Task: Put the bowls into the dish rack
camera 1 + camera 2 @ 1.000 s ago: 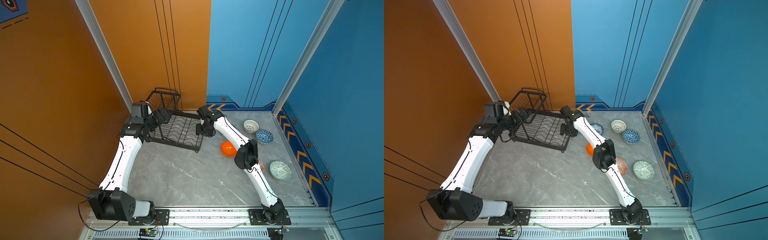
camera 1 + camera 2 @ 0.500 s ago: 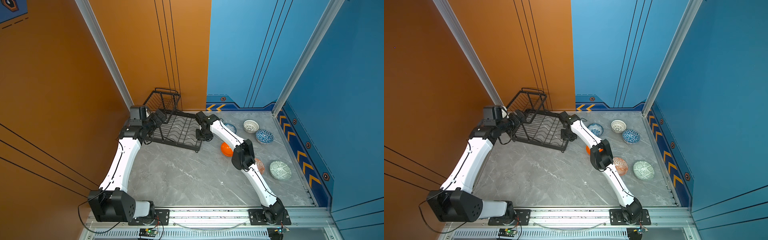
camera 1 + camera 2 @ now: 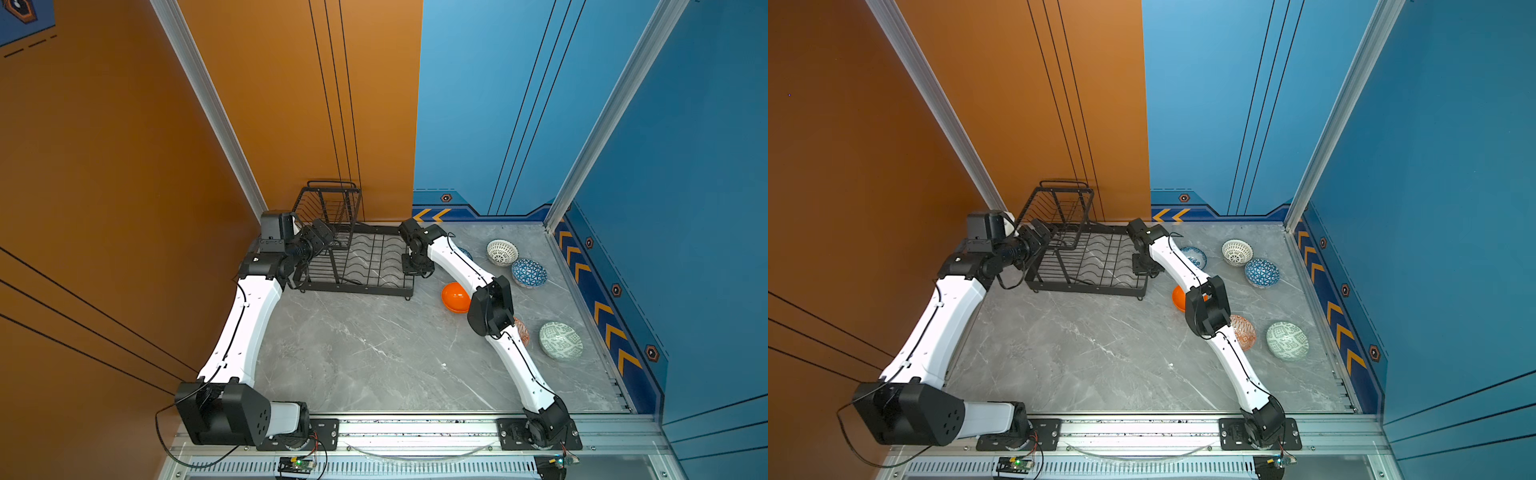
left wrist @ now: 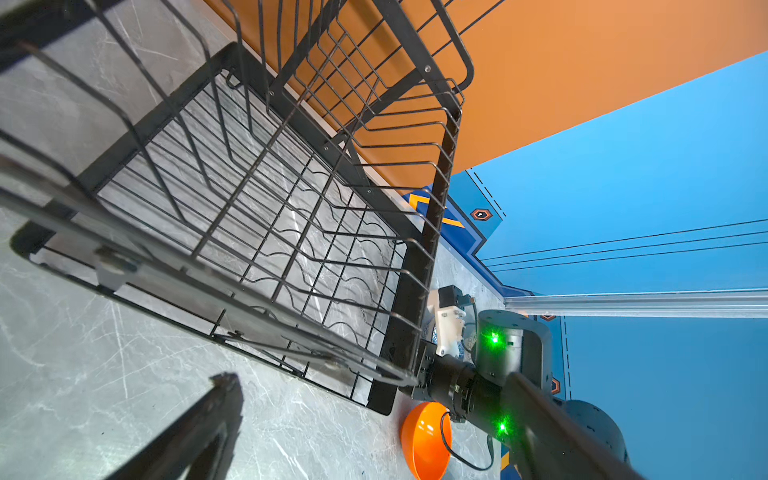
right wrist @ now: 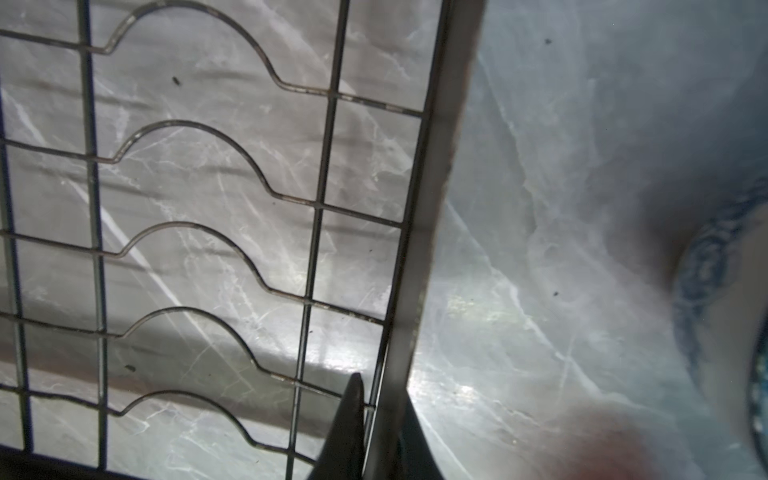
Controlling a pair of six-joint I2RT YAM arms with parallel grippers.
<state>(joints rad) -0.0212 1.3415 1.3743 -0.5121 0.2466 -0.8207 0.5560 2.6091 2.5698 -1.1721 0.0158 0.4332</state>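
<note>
Clamping the right rim of the dish rack [image 3: 353, 292], the right gripper [image 5: 380, 399] is closed tight on the frame bar. The left gripper [image 3: 322, 237] stands wide apart at the rack's left end, holding nothing. All six bowls [image 3: 528, 273] sit on the table [image 3: 374, 353], right of the empty rack. Dragging it rightward could strike the orange bowl [image 3: 455, 296] or the floral bowl [image 3: 1196, 255] just beside; a one-sided pull may skew the rack
</note>
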